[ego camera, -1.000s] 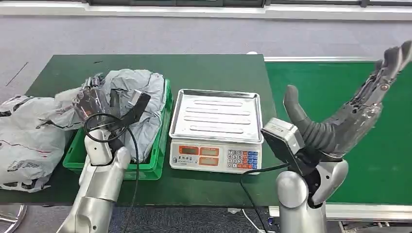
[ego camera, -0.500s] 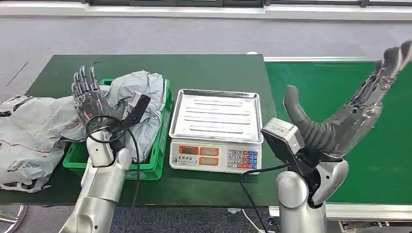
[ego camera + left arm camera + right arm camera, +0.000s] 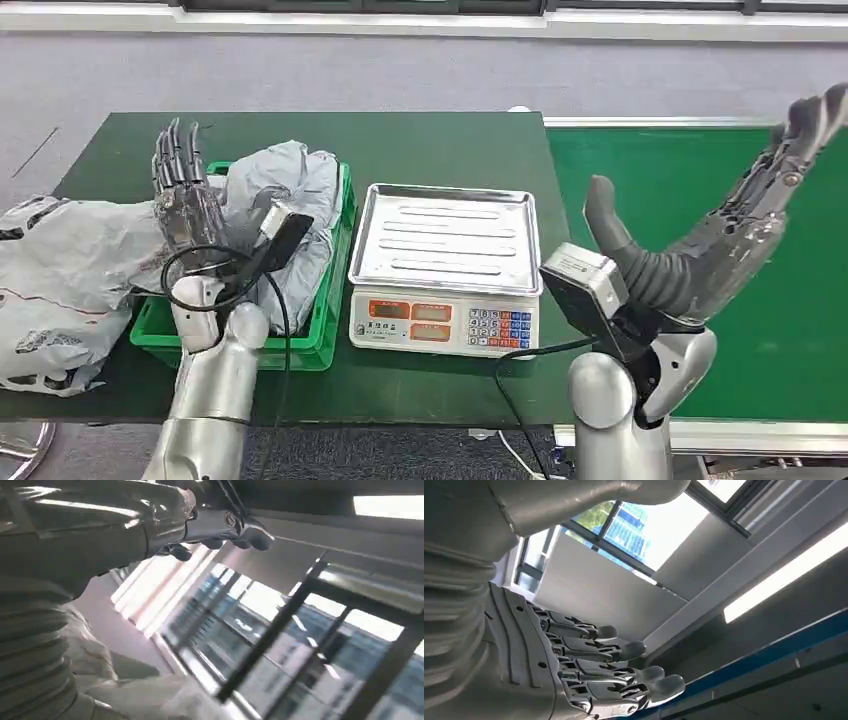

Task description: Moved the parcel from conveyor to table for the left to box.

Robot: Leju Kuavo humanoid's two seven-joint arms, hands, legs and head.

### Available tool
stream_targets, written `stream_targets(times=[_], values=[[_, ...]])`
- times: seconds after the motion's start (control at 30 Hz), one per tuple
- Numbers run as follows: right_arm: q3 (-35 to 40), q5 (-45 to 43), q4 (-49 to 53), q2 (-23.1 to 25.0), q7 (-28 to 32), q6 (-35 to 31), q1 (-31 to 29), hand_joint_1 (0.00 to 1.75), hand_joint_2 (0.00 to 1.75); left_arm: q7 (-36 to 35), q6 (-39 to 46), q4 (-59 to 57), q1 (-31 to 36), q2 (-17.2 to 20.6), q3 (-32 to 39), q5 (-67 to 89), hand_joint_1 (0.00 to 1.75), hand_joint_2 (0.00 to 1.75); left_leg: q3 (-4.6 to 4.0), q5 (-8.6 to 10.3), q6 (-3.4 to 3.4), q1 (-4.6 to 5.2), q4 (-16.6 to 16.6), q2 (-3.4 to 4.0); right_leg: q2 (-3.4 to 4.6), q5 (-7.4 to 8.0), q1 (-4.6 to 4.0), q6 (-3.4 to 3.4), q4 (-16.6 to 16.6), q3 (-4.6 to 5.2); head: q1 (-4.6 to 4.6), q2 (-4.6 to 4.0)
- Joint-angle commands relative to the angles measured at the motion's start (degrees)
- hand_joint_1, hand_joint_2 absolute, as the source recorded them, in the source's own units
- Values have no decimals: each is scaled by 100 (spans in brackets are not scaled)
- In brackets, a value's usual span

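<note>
A crumpled grey parcel (image 3: 290, 195) lies in the green box (image 3: 325, 325) on the dark green table (image 3: 440, 145). My left hand (image 3: 185, 195) is raised above the box's left side, fingers straight and pointing up, holding nothing; in the left wrist view its fingers (image 3: 235, 532) stretch out against a window. My right hand (image 3: 720, 235) hovers over the green conveyor (image 3: 660, 190), fingers spread and empty; the right wrist view shows its fingers (image 3: 614, 672) extended toward a ceiling.
A scale (image 3: 445, 270) with a steel tray stands between the box and the conveyor. Several grey parcels (image 3: 60, 270) lie heaped at the table's left edge. Grey floor lies beyond the table.
My left hand has lifted off the parcel in the box and straightened its fingers upward. The right hand has stayed where it was.
</note>
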State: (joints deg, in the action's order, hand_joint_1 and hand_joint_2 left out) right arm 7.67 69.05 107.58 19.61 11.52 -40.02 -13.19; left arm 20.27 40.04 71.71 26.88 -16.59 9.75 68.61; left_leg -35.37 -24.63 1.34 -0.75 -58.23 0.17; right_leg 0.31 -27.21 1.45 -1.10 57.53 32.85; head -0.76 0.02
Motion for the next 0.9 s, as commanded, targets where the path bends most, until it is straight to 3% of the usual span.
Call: stream_targets(times=[0.03, 0.43, 0.53, 0.63, 0.73, 0.77, 0.8, 0.9], values=[[-477, -177, -285, 39, 293, 2, 154, 0, 175, 708, -1210, -829, 37, -221, -556, -2269, 0, 175, 23, 5, -6, -2, 16, -25, -27, -2, -5, 10, -20, -32, 0, 0], [-532, -85, -227, 39, 204, 2, 167, 0, 175, 806, -1673, -495, -192, -111, -683, -2872, 0, 175, 27, -1, -6, -3, 17, -8, -9, -1, -7, 14, -19, -30, 0, 0], [-543, -203, -152, 39, 285, 2, 209, 0, 175, 1263, -2048, -134, -375, -138, -758, -3502, 0, 175, 26, -2, -7, -4, 16, -6, -6, 1, -8, 13, -20, -29, 0, 0], [-537, -1321, -441, 39, 1029, 2, 315, 0, 175, 1870, -2553, 710, -817, -160, -1009, -4252, 0, 175, 12, -2, -4, -3, 8, -1, 1, 1, -5, 8, -10, -13, 0, 0], [-454, -1508, -491, 39, 1168, 2, 343, 0, 175, 1941, -2675, 1046, -1004, -172, -1109, -4406, 0, 175, 15, -3, -4, -2, 9, 3, 5, 1, -5, 9, -11, -16, 0, 0], [-249, -2224, -981, 39, 1717, 2, 287, 0, 175, 1973, -2830, 1685, -1250, -53, -1429, -4931, 0, 175, 28, -8, -6, -7, 16, 10, 10, 1, -11, 13, -23, -28, 0, 0], [29, -2274, -913, 39, 1674, 2, 416, 0, 175, 1973, -2863, 1781, -1296, 90, -1528, -5127, 0, 175, 13, -4, -2, -2, 8, 9, 10, 2, -4, 7, -9, -12, 2, 0], [1168, -3619, -1761, -19, 2829, 295, 319, 0, 175, 1973, -3408, 2983, -1757, 440, -2131, -6168, 0, 175, 36, -12, -1, -5, 21, 51, 52, 7, -9, 14, -20, -21, 0, 0]])
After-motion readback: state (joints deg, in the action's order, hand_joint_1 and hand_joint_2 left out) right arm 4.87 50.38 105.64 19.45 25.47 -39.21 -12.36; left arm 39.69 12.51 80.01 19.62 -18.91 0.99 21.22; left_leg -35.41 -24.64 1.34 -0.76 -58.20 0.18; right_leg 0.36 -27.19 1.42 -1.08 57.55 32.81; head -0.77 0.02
